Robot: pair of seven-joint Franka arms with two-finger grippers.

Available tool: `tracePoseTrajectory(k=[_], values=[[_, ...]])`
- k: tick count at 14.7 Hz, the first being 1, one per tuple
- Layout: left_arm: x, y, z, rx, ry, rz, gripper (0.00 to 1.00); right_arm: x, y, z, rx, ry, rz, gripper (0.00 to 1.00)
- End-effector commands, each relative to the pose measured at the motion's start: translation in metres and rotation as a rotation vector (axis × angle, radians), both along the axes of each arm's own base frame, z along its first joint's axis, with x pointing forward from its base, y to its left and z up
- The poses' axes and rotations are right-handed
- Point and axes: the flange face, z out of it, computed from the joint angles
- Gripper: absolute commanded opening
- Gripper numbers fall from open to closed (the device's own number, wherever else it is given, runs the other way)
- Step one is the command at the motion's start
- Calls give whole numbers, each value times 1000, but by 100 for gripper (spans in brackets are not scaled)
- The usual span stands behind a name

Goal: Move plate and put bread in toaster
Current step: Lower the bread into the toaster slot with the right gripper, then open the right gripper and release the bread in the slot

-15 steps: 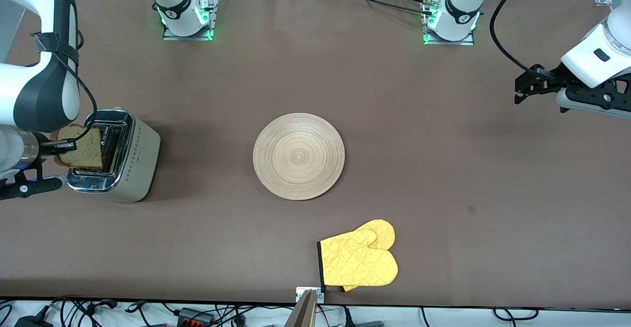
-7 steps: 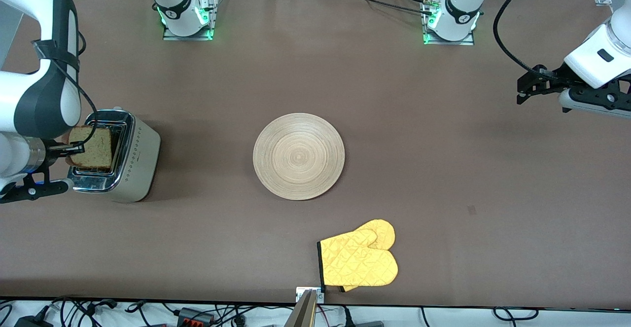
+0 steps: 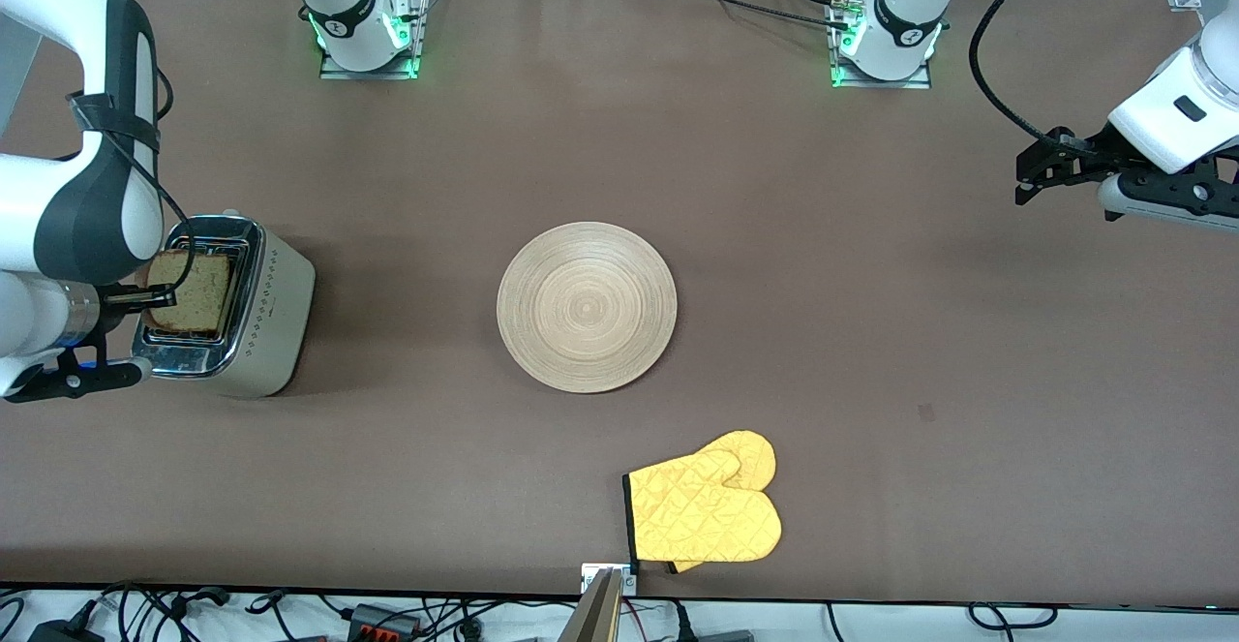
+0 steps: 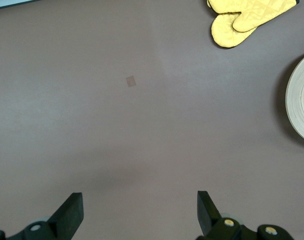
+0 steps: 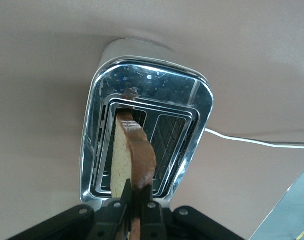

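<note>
Bread (image 5: 133, 159) stands on edge, pinched by the right gripper (image 3: 145, 295) so it lines up with 1 slot of the toaster (image 3: 261, 318), partly sunk in. Plate (image 3: 587, 306) sits mid-table. Left gripper (image 4: 137, 212) waits, spread, over bare table.

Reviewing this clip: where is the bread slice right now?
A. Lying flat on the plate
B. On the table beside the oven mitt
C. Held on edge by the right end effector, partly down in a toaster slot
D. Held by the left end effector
C: the right end effector grips the bread on edge, its lower part inside a slot of the toaster.
</note>
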Motion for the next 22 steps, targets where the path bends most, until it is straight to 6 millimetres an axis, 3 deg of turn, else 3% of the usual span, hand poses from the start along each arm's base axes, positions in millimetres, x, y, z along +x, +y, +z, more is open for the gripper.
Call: tracePoseTrajectory(k=[1,4,5,6,7,8,10,11,14,17,22], values=[[3,-3,6,16,-1,4,100,7,1,-8,8,-24,-7,0],[4,1,6,21,1,8,100,9,2,-16,50,-34,-16,0],[4,2,7,21,-1,10,100,8,2,-15,59,-35,-19,18],[4,2,5,21,2,8,100,8,4,-14,86,-37,-29,47],[4,2,5,21,2,10,100,7,0,-13,114,-38,-54,84],[4,1,6,24,-1,8,100,6,-10,-13,154,-44,-90,100],[4,1,6,26,2,8,100,5,-29,-6,223,-60,-130,100],[4,1,6,26,2,8,100,1,-31,8,225,-74,-133,100],[4,1,6,26,2,8,100,-10,-30,64,198,-130,-115,100],[4,1,6,26,2,8,100,-7,-25,83,193,-181,-90,100],[4,2,6,26,2,10,100,-10,25,102,218,-204,-30,100]])
